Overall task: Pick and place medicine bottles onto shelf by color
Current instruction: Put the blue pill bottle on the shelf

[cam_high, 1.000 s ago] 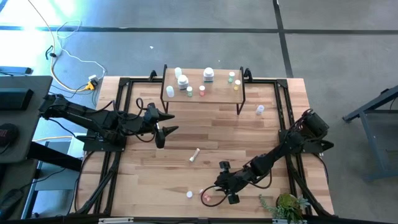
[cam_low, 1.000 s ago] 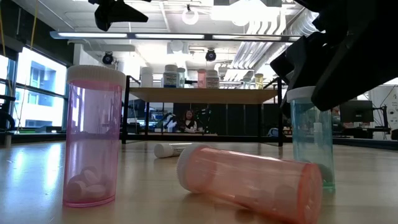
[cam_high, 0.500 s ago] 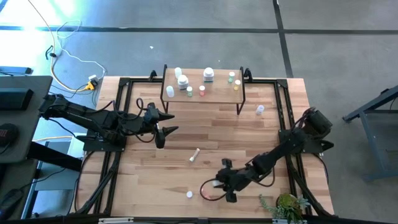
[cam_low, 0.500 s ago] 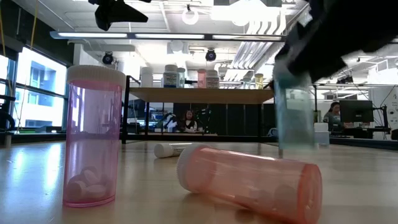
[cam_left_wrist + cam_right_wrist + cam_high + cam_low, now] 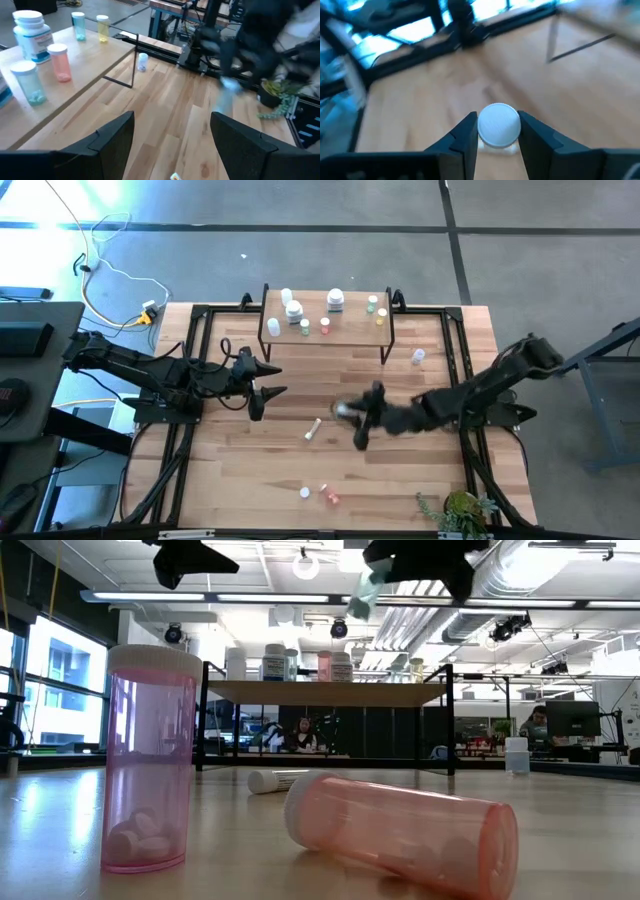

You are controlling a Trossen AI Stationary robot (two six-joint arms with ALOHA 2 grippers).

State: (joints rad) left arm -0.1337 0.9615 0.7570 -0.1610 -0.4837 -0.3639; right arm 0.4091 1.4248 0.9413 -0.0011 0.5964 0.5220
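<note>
My right gripper [image 5: 358, 416] hangs high over the table's middle, shut on a clear bluish-green medicine bottle [image 5: 365, 592] with a white cap [image 5: 499, 125]. My left gripper [image 5: 268, 386] waits open at mid-left, touching nothing. The shelf [image 5: 352, 326] stands on thin black legs at the far edge and carries several bottles: white [image 5: 32, 30], pink [image 5: 60, 62], green [image 5: 27, 82] and yellow [image 5: 102, 27]. Near the front edge one pink bottle [image 5: 150, 760] stands upright and another [image 5: 400, 830] lies on its side. A white vial [image 5: 313, 430] lies at the middle. My right gripper pinches the bluish-green bottle between its two fingers [image 5: 467, 135], which sit on opposite sides just below the white cap [image 5: 492, 141]. The bottle is lifted well clear of the table. It hangs tilted below the gripper [image 5: 360, 600].
A small bottle [image 5: 418, 357] stands alone at the far right, beside the shelf's right leg. A white-capped bottle [image 5: 304, 492] sits near the front edge. A potted plant [image 5: 460, 510] is at the front right corner. Black frame rails run along both sides of the table.
My right gripper has risen from the table's near edge with the bluish-green bottle and swung toward the table's middle and far side, rolling as it went. The bottle, which stood upright on the table, is now lifted clear and tilted.
</note>
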